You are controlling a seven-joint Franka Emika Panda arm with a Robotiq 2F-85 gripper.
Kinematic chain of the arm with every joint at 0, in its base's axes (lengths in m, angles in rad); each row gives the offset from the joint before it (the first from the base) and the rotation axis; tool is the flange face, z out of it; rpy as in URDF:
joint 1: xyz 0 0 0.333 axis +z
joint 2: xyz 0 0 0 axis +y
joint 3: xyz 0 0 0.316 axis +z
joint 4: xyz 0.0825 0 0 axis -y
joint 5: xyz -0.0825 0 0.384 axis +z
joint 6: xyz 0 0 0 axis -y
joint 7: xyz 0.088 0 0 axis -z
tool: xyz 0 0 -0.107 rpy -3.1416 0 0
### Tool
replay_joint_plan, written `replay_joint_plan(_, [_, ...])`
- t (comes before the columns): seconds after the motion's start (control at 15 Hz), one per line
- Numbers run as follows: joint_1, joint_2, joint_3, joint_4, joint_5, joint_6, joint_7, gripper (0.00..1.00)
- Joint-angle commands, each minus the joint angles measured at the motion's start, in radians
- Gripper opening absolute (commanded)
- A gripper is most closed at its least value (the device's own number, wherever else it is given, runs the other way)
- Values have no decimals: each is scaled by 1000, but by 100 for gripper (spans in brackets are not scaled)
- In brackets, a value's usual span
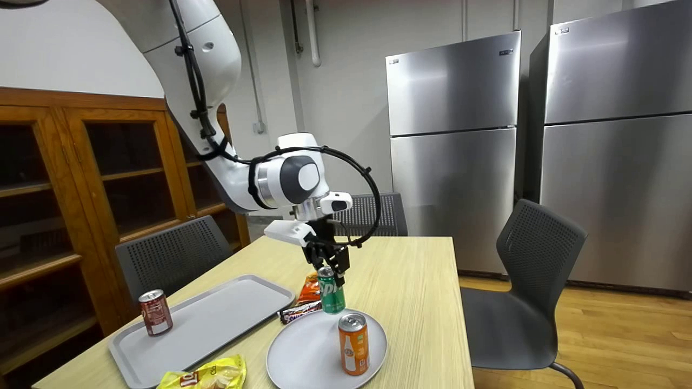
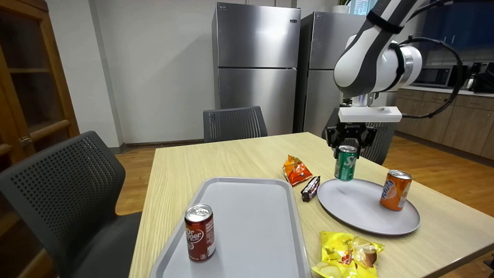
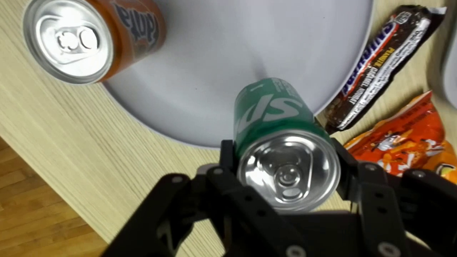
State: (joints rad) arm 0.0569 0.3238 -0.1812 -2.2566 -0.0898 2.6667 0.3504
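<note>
My gripper (image 3: 285,157) is shut around the upper part of a green Sprite can (image 3: 273,107), one finger on each side. In both exterior views the can (image 2: 345,165) hangs lid-up under the gripper (image 2: 347,151), leaning slightly. Its base is over the far part of a grey round plate (image 2: 370,222); whether it touches the plate is hard to tell. An orange Fanta can (image 2: 396,191) stands on the plate's other side. Beside the plate lie a Snickers bar (image 3: 382,67) and an orange-red snack bag (image 3: 403,139), close to one finger.
A grey tray (image 2: 254,224) holds a Dr Pepper can (image 2: 199,231) near one side. A yellow chip bag (image 2: 347,255) lies between tray and plate. Dark chairs (image 1: 530,286) stand around the wooden table (image 1: 411,270), with steel refrigerators (image 1: 454,162) behind.
</note>
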Motion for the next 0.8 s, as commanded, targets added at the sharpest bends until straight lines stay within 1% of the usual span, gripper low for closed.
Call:
replay_joint_plan(0.0, [70, -88, 2, -39, -70, -35, 87, 38])
replay_joint_plan(0.2, [121, -112, 23, -43, -115, -47, 141, 38])
replay_joint_plan(0.4, [165, -123, 59, -38, -143, -61, 185, 38])
replay_joint_plan(0.73, [224, -109, 132, -2, -151, -80, 223, 38])
